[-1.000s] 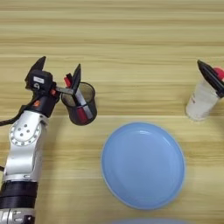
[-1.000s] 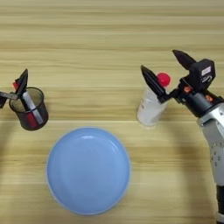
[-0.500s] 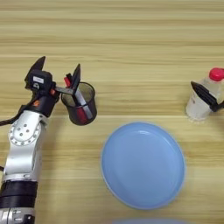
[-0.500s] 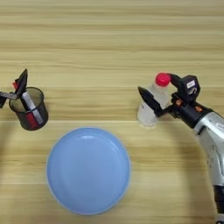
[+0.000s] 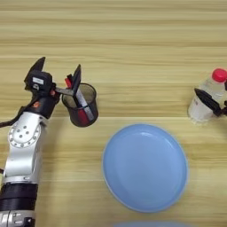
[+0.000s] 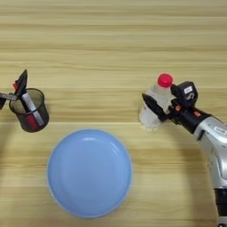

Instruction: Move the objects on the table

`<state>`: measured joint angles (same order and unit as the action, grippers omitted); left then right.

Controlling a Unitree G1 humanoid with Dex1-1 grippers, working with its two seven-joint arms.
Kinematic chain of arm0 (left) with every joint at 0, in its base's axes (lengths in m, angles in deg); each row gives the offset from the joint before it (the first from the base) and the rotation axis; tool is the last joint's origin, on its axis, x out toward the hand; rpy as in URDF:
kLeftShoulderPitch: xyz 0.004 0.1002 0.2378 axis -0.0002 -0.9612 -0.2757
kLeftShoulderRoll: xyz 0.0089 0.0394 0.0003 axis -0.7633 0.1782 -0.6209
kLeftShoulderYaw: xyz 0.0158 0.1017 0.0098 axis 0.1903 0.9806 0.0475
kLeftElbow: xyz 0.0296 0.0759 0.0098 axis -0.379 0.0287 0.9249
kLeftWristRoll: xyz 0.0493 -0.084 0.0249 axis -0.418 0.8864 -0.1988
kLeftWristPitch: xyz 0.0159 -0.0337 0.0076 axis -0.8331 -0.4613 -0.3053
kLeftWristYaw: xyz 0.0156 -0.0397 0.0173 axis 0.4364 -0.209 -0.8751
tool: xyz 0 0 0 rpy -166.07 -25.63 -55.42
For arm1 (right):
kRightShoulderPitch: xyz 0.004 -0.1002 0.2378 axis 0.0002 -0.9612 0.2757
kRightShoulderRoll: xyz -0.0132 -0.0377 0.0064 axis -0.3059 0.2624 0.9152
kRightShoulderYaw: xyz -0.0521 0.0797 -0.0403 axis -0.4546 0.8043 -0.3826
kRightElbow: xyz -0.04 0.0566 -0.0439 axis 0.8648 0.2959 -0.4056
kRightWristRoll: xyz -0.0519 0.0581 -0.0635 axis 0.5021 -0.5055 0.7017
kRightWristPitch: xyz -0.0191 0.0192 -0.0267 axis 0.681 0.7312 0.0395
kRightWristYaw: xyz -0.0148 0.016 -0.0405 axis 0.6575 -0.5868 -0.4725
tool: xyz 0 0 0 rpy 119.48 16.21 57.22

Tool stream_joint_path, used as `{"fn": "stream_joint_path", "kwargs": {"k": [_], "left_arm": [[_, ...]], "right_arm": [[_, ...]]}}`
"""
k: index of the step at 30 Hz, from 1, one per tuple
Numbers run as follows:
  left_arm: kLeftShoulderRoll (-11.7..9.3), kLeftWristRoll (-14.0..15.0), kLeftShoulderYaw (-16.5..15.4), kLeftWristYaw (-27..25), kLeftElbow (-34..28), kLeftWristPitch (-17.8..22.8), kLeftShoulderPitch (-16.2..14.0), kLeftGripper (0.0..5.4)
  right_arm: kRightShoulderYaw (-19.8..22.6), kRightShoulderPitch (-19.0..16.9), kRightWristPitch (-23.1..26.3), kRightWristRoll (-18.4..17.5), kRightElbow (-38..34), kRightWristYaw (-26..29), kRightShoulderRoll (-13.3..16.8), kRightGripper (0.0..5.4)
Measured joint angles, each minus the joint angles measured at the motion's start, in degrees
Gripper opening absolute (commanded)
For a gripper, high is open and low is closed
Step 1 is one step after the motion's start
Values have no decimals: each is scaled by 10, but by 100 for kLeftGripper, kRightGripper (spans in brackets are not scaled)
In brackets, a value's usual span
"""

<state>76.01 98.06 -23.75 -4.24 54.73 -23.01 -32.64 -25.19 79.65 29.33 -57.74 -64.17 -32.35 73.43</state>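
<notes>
We are not finding any text, brand, number or sign that we can read in these views. We are seeing a small white label (image 5: 39, 80) on the black body of the left gripper (image 5: 60, 76), but its marks are too small for us to read. A similar white label (image 6: 188, 89) is sitting on the black body of the right gripper (image 6: 159, 106), with some dark marks that we cannot make out. The small clear bottle (image 6: 153, 107), the dark pen cup (image 5: 81, 106), the light-blue plate (image 6: 90, 172) and the bench (image 5: 133, 40) are showing no writing to us.
</notes>
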Motion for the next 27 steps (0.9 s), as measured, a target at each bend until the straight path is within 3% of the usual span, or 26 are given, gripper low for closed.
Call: {"fn": "stream_joint_path", "kwargs": {"k": [7, 20, 27], "left_arm": [[0, 0, 0, -2, 0, 0, 0, 540], [1, 0, 0, -3, 7, -4, 2, 540], [1, 0, 0, -3, 11, -6, 3, 540]], "right_arm": [[0, 4, 0, 2, 4, 0, 0, 324], [-16, 19, 29, 6, -15, -12, -2, 315], [-35, 70, 40, 6, -45, -22, -10, 315]]}}
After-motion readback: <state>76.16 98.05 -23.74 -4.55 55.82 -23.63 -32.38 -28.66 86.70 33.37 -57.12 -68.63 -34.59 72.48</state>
